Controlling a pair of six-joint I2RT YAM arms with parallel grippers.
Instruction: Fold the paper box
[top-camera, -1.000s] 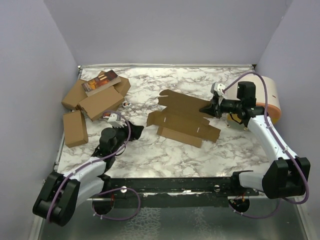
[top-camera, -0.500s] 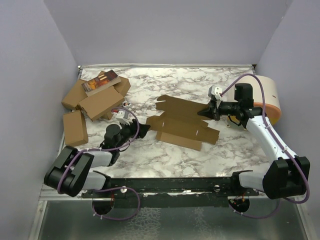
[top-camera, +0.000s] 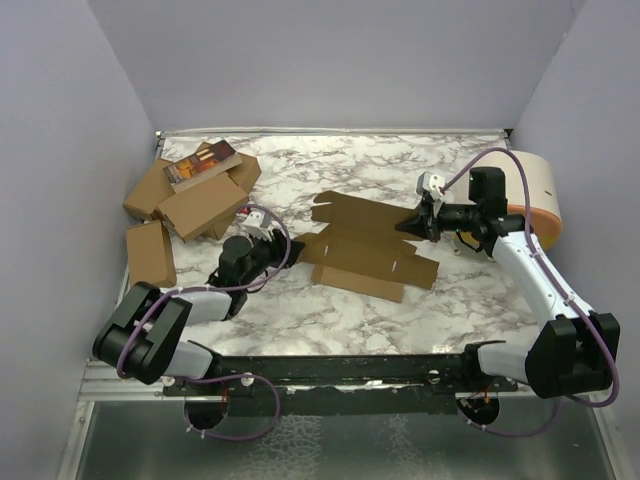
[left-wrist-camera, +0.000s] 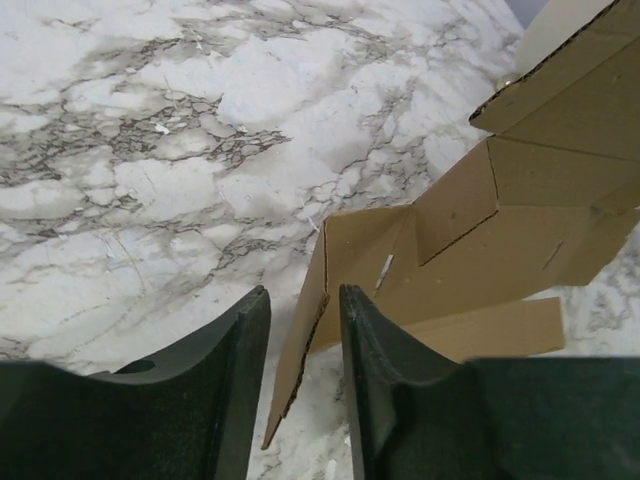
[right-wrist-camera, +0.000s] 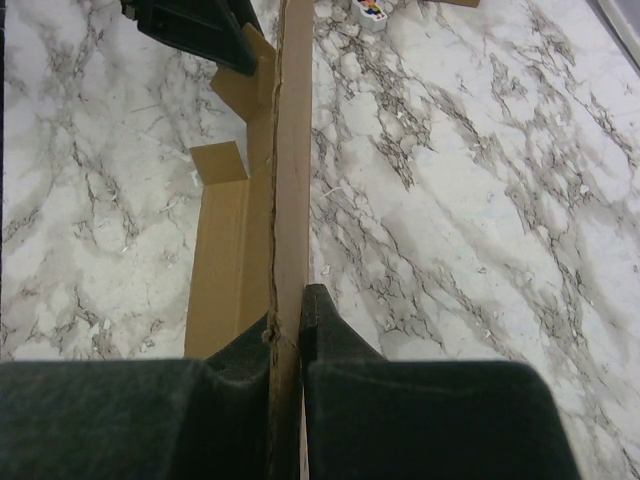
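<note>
Paper box: the paper box (top-camera: 365, 245) is a plain brown die-cut sheet of thin cardboard with flaps and crease lines. It is partly folded near the middle of the table, between my two grippers.
Left gripper: my left gripper (top-camera: 284, 252) is low over the table at the sheet's left end. In my wrist view (left-wrist-camera: 305, 300) the dark fingers (left-wrist-camera: 235, 390) stand apart on either side of a left flap's edge, with the flap between them and not pinched.
Right gripper: my right gripper (top-camera: 410, 224) is at the sheet's far right edge. My fingers (right-wrist-camera: 335, 350) are clamped tight on the cardboard (right-wrist-camera: 292, 150), which I see edge-on, running away towards the left arm.
Table: a white tabletop with grey marbling (top-camera: 330, 310).
Far left: a heap of brown cardboard cartons (top-camera: 200, 205) with a dark-covered, book-like thing (top-camera: 200, 163) on top. One more brown carton (top-camera: 150, 257) lies apart, nearer.
Far right: a large white cylinder with an orange rim (top-camera: 545, 190), lying just behind my right arm.
</note>
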